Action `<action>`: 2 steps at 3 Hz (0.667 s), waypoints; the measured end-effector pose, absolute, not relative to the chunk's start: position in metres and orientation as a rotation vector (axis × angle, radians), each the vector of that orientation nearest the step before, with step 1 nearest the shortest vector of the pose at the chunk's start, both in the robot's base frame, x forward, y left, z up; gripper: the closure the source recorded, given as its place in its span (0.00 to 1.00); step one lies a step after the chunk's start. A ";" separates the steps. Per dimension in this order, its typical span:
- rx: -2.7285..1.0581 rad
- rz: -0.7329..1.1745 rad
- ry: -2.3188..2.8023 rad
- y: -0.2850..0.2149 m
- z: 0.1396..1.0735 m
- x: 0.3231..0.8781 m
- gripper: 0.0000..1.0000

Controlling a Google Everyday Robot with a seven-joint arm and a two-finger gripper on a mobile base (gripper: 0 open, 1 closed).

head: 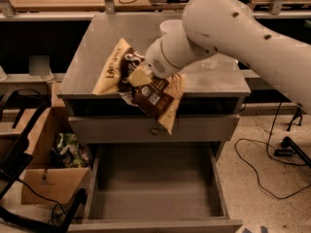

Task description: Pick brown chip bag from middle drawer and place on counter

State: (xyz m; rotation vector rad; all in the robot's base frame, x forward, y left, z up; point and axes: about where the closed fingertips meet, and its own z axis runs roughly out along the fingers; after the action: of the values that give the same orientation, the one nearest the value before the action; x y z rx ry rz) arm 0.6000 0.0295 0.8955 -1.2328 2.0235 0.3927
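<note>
Brown chip bag [146, 93] tilted, clamped in the gripper [140, 76] over the front edge of the counter [92, 62]; its lower corner hangs past that edge. Middle drawer [155, 198] open directly below. 1 cardboard box [48, 186] beside the drawer.

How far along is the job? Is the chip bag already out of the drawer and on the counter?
Done: the brown chip bag is out; the open middle drawer shows only bare grey floor. In hand: the gripper holds the bag at the front edge of the counter, one corner hanging below it. Left: bring it fully over the counter, set it down, release.
</note>
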 end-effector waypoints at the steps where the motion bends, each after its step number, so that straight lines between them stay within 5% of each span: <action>1: -1.347 0.411 1.990 0.057 0.892 0.652 1.00; 2: -1.529 0.436 1.920 0.115 0.881 0.706 1.00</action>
State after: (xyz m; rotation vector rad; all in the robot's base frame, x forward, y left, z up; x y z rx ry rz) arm 0.7064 0.1151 0.8807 -1.5286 1.9200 0.4360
